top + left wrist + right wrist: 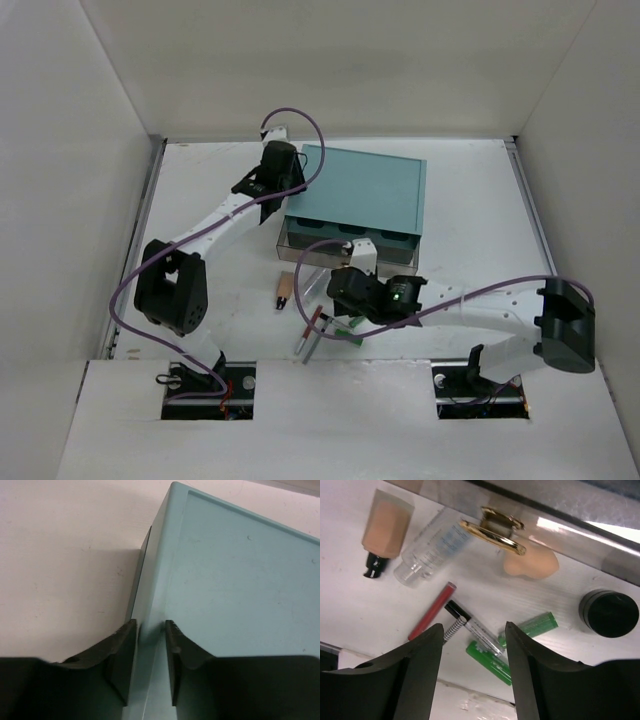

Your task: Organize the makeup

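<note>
Currently recorded as unsorted: found the makeup loose on the table before the clear drawer (580, 535) of the teal box (360, 190), with tan tube (386, 522) and clear tube (432, 547) at upper left of the right wrist view, peach sponge (532, 565) against the drawer front by the gold handle (492, 525), black jar (609, 614) at right, and green tubes (532, 627), red pencil (432, 610) and grey pencil (475, 630) crowded at lower centre. Found right gripper (474, 627) released, jaws wide, grasping nothing, poised over that cluster. Found left gripper (150, 650) clamped onto the box's left edge, apparently bracing it. Judged risks: closing on two items at once, or rolling a pencil or tube toward the near table edge, owing to round bodies lying crossed and touching; also shifting the box upon loss of the left brace. Confirmed from the right wrist view alone: item-by-item layout and the handle. Confirmed from the top view alone: drawer drawn out ahead of the box and both arms' placement, with much of the cluster hidden beneath the right wrist. Confirmed from the left wrist view alone: contact at the box edge.
</note>
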You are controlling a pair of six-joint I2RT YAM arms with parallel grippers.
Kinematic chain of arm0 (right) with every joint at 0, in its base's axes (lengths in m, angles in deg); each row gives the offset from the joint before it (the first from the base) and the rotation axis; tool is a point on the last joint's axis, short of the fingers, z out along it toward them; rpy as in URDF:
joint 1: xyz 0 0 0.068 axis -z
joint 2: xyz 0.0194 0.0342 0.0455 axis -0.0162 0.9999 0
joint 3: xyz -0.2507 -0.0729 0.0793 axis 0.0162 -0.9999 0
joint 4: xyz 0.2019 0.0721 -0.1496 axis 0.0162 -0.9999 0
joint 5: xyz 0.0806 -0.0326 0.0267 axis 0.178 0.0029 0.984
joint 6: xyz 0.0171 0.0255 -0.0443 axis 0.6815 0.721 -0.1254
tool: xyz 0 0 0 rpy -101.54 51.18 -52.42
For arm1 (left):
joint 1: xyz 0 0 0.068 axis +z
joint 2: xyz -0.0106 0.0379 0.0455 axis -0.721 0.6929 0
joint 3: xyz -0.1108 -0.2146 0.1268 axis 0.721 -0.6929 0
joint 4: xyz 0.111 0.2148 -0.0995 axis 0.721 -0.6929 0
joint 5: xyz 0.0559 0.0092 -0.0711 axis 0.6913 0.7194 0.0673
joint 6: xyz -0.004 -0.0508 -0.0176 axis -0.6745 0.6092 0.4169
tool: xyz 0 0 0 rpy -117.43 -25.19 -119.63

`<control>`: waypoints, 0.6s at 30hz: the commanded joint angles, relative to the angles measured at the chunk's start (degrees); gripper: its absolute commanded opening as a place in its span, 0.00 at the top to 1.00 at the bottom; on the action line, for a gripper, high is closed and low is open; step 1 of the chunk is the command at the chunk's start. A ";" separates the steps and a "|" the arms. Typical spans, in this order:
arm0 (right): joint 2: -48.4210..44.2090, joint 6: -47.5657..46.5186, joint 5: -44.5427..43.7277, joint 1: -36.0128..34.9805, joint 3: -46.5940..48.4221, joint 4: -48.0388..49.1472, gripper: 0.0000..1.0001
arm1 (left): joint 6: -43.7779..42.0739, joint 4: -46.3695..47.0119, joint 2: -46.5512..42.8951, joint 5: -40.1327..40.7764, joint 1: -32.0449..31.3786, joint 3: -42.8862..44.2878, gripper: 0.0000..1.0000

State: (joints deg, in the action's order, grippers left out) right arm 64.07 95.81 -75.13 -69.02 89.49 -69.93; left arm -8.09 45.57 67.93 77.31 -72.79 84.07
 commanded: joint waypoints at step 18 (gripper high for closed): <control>1.14 23.31 1.00 3.90 -9.81 -4.94 0.38 | -3.25 -6.27 -28.15 0.46 0.68 -5.55 0.00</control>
State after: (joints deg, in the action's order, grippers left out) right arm 64.12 112.66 -73.56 -65.72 80.31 -75.46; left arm -10.32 39.41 44.83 75.36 -72.64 81.93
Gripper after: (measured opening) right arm 0.616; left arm 0.997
